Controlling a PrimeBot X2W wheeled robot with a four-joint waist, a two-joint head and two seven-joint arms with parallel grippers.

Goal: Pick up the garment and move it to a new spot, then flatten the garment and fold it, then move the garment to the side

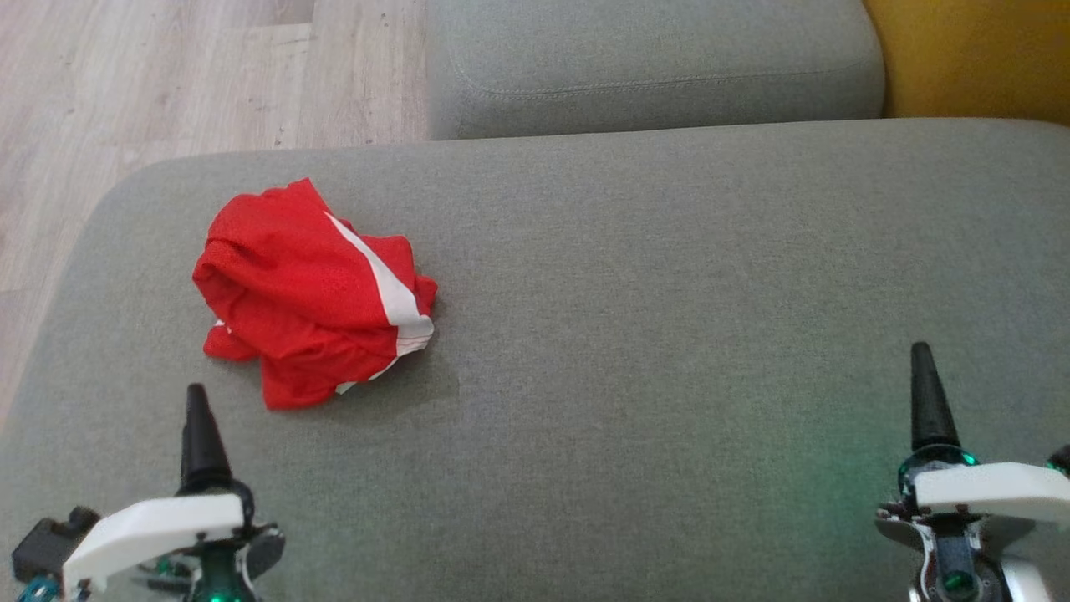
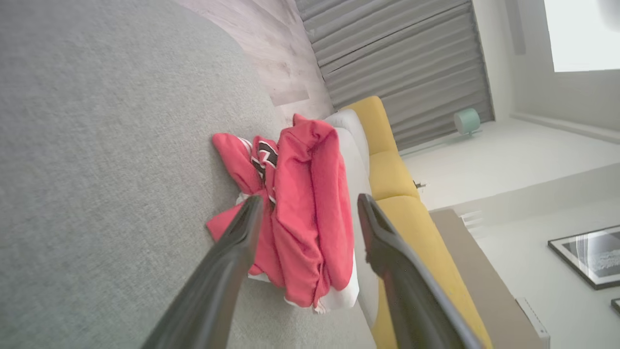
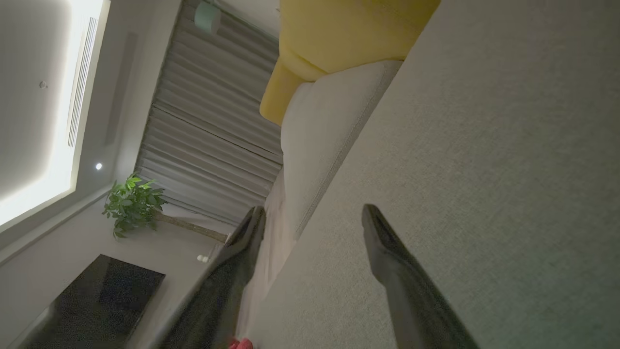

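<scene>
one strip of pale wood floor [image 1: 125, 84] is seen at far left of the head view, beyond the rounded edge of a grey seat [image 1: 635, 334]. next along, on the left part of that seat, the garment [image 1: 309, 293] is found: red, crossed by a white stripe, bunched in a crumpled heap, neither flattened nor folded. nothing is touching it. just below it in that view, near the seat's front edge, the left gripper [image 2: 310, 198] is held low, one dark finger [image 1: 201, 435] pointed up toward the heap and clear of it. from the left wrist view, the heap is framed beyond the two fingers, whose jaws are spread wide with nothing gripped. a dark print is glimpsed among the folds, though it can't be read. across the middle, bare grey fabric is stretched out, and a grey cushion [image 1: 652, 67] is set against the seat's far edge. over at lower right, well apart from the garment, the right gripper [image 3: 315, 208] is held over bare seat, one finger shown upright in the head view. from the right wrist view, its jaws are likewise spread wide, nothing between them but seat fabric, and a sliver of red is caught at the bottom edge. at top right, a yellow sofa [image 1: 978, 58] is seen just beside the cushion. grey curtains [image 3: 208, 135] and a green plant [image 3: 131, 203] are picked out in the background.
</scene>
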